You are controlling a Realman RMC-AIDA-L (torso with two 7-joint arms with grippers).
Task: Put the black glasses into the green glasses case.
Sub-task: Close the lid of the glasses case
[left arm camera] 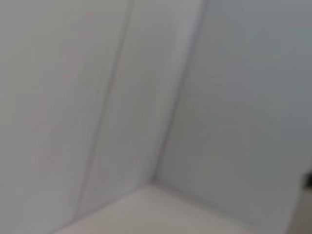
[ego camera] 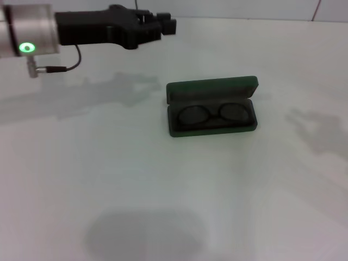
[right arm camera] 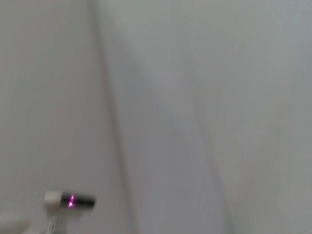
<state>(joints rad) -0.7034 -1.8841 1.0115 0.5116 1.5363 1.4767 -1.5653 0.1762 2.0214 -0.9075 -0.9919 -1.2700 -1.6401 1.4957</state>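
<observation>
The green glasses case (ego camera: 212,106) lies open near the middle of the white table (ego camera: 109,179), its lid standing up at the back. The black glasses (ego camera: 213,114) rest inside it, lenses side by side on the dark lining. My left gripper (ego camera: 166,25) hangs high over the table's far left part, pointing to the right, well apart from the case and up-left of it. Nothing shows in its grasp. The right gripper is out of view. Both wrist views show mostly pale wall surfaces.
A white wall (ego camera: 244,8) runs along the table's far edge. The left arm's cable (ego camera: 65,66) hangs below its wrist. A small device with a pink light (right arm camera: 70,200) shows in the right wrist view.
</observation>
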